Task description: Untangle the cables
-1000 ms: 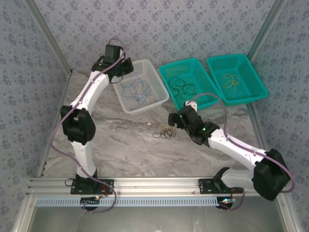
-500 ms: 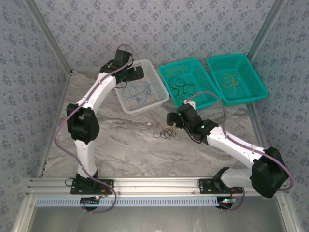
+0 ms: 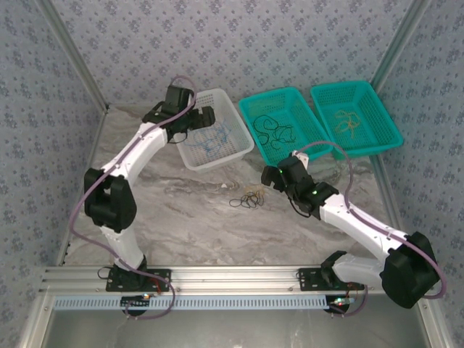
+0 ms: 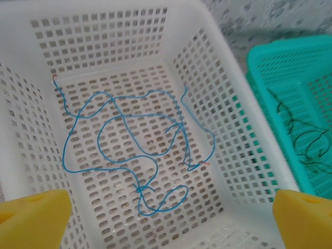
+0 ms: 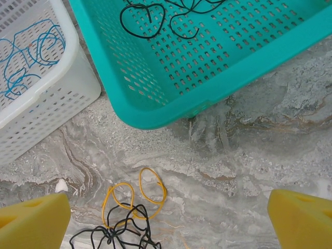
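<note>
Tangle of yellow and black cables (image 3: 249, 200) loose on the table (image 3: 188, 210), just beside the right gripper (image 3: 271, 177), toward its left finger (jaws spread wide, holding nothing). Far nearer than the left gripper (image 3: 205, 118), likewise wide and empty over the white basket (image 3: 217, 158).

A grey marbled worktop (image 3: 188, 210) carries three perforated plastic baskets in a row along its far side. From the worktop's middle, a white basket (image 3: 226, 150) sits at 11 o'clock, a teal basket (image 3: 303, 114) at 1 o'clock, and a second teal basket (image 3: 384, 127) at 2 o'clock. Blue-patterned walls (image 3: 290, 43) enclose it, and an aluminium rail (image 3: 239, 275) crosses at 6 o'clock.
</note>
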Controlling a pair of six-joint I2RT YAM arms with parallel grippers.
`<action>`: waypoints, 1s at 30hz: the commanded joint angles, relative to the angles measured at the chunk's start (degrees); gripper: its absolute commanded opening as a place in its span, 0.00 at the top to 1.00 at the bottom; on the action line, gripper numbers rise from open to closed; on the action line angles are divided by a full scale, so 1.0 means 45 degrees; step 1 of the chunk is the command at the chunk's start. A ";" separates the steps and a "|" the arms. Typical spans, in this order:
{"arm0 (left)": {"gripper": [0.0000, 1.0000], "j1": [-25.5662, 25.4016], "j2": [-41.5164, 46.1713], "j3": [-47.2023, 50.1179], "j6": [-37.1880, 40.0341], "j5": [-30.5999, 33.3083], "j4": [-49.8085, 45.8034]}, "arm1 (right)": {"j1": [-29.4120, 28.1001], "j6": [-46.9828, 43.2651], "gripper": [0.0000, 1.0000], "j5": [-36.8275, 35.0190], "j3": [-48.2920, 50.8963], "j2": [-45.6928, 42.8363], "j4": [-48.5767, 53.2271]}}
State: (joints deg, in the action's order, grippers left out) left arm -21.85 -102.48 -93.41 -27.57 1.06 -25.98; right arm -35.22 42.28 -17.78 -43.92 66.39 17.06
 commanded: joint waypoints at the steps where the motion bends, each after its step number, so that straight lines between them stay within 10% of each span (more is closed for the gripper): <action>1: 0.01 -0.0048 0.1140 0.0969 -0.0528 -0.0078 0.1476 | 0.0080 0.0509 0.00 -0.0287 0.0007 -0.0190 0.0409; 30: 0.01 -0.1120 0.7102 0.9001 -0.1205 0.0654 0.4328 | 0.0089 0.1766 0.00 -0.0180 0.0711 0.0255 0.0143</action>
State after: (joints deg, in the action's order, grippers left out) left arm -24.62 -72.66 -52.73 -34.06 4.95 -9.28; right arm -34.50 48.18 -19.22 -41.60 66.78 16.51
